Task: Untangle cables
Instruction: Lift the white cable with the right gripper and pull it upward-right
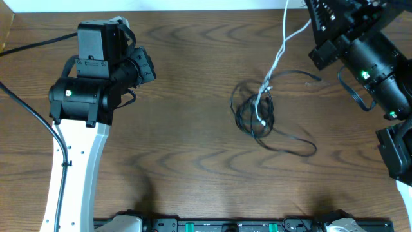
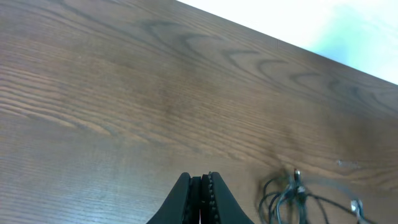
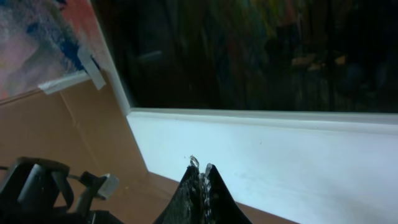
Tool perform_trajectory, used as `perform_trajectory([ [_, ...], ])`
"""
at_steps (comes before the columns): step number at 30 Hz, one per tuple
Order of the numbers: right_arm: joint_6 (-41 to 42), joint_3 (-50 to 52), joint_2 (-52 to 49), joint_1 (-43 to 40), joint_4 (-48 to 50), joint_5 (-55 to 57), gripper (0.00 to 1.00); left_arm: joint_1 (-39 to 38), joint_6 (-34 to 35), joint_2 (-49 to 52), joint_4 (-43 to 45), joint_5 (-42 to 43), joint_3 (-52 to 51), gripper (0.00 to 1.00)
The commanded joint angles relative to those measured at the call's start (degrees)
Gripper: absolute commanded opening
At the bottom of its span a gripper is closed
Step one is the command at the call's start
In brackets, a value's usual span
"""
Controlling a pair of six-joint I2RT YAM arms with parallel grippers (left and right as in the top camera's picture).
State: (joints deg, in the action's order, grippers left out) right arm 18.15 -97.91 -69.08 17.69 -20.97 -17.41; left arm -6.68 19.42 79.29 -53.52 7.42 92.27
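Cords heaped right of centre: pull gently, hold the black loops down

Left gripper (image 2: 200, 182) clenched on nothing, poised over bare table (image 1: 180, 142), well apart from the heap. Right gripper (image 3: 200, 169) clenched as well, apparently pinching the white cord (image 1: 278, 55), though the wrist view shows only a small glint at the tips. White cord leading from there down into the black cords (image 1: 248, 116), looped together on the table right of centre.

Draw the white cord up and away slowly, along its own line, never sideways through the loops. Bring the left gripper across, open it, and pinch a black loop at the heap's outer edge, not its middle, as a counter-hold. Watch for black loops lifting with the white. Stop at any tightening, give slack, and try another direction.
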Motion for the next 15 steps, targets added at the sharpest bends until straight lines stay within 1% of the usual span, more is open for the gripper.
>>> perform_trajectory([
  [1, 1.8, -1.1, -1.4, -0.9, -2.1, 1.9, 0.01, 0.2, -0.8, 0.4, -0.2, 1.6, -0.2, 0.08],
  [5, 2.0, -1.1, -4.9, -0.9, -6.7, 1.8, 0.01, 0.1, -0.8, 2.1, -0.3, 5.1, -0.4, 0.08],
  [9, 4.3, -1.1, -8.6, -0.9, -7.6, 1.1, 0.01, 0.1, -0.8, 5.5, -0.4, 7.1, -0.7, 0.08],
  [11, 6.3, -1.1, -10.3, -0.9, -6.8, 0.5, 0.01, 0.1, -0.8, 7.0, -0.5, 7.6, -0.7, 0.08],
  [13, 10.2, -1.1, -11.5, -0.9, -4.6, 0.3, 0.01, 0.1, -0.8, 8.1, -0.4, 7.6, -0.7, 0.08],
  [15, 12.3, -1.1, -11.9, -1.1, 1.1, 1.1, 0.01, 0.1, -0.8, 8.7, -0.4, 7.6, -0.7, 0.08],
])
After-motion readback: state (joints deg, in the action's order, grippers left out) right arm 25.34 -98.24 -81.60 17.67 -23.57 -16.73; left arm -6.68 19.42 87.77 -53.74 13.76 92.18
